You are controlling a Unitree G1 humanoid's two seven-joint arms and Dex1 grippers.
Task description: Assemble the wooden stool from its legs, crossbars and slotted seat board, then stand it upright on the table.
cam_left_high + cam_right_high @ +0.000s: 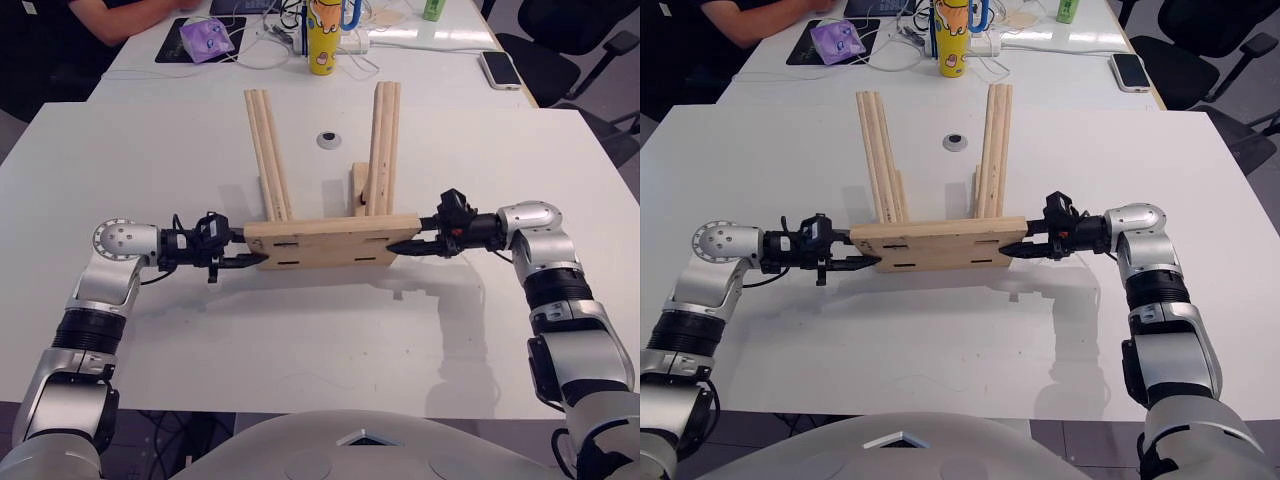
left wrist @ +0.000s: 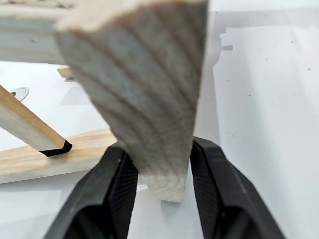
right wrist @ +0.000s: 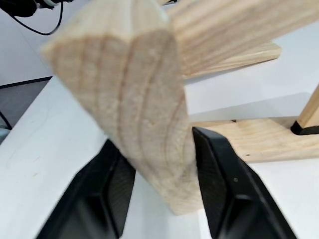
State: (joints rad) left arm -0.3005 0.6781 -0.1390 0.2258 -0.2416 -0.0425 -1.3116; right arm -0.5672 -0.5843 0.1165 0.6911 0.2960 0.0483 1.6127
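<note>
Your stool (image 1: 330, 200) looks fully put together and it's lying on its side mid-tabletop (image 1: 300, 340). The seat board (image 1: 330, 241) is up on edge nearest you, and the legs (image 1: 268, 150) point off toward 12 o'clock. Left pincer (image 1: 258, 258) is clamped on the board's 9 o'clock end and right pincer (image 1: 396, 246) on the 3 o'clock end, with wood wedged tight between the black fingers on both. Can't tell if the board is actually touching the tabletop. A small round disc (image 1: 329, 139) sits between the legs, and a yellow cup (image 1: 322, 40) stands farther off at 12.
</note>
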